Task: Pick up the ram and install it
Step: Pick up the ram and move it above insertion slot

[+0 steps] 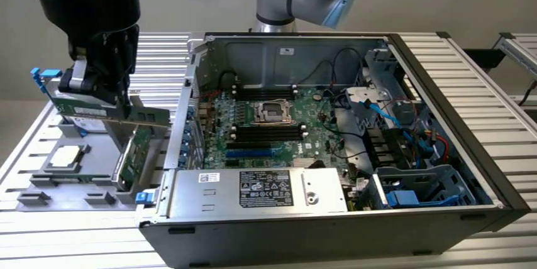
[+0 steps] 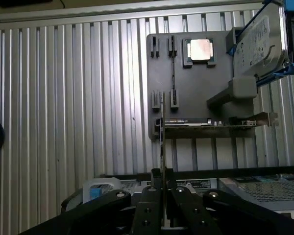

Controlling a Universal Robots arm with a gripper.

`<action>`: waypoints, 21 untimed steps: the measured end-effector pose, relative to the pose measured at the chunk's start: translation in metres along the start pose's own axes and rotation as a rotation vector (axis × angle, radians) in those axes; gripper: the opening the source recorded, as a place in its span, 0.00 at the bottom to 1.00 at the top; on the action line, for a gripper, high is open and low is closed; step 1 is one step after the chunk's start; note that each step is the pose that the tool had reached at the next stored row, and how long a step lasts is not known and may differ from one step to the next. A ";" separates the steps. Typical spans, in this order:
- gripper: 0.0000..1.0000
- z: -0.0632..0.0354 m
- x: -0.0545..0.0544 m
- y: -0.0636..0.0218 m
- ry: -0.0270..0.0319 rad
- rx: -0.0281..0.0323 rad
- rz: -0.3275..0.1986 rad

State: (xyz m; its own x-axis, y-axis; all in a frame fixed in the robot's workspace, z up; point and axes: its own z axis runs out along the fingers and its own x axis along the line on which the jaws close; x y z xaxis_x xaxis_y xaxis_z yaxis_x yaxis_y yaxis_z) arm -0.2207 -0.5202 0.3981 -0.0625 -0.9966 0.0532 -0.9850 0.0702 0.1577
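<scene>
A ribbed metal table holds an open computer case with a motherboard inside. At its nine o'clock, the gripper clamps the ram.

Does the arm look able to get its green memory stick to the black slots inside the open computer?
Probably yes. The gripper holds the memory stick outside the computer case, which is open on top; the black slots lie uncovered, with cables off to the exterior view's right.

My gripper clamps the ram above the fixture tray, on the table at the exterior view's left of the computer case. The processor and expansion card sit on the tray. Inside the case, the motherboard lies beyond the power supply.
</scene>
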 end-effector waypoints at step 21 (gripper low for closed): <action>0.14 -0.0053 -0.007 -0.0324 -0.0058 0.1550 -0.013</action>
State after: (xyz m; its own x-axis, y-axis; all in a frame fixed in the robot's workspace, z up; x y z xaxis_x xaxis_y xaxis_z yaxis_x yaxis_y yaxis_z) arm -0.1875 -0.5158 0.3979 -0.0498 -0.9977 0.0464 -0.9987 0.0501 0.0043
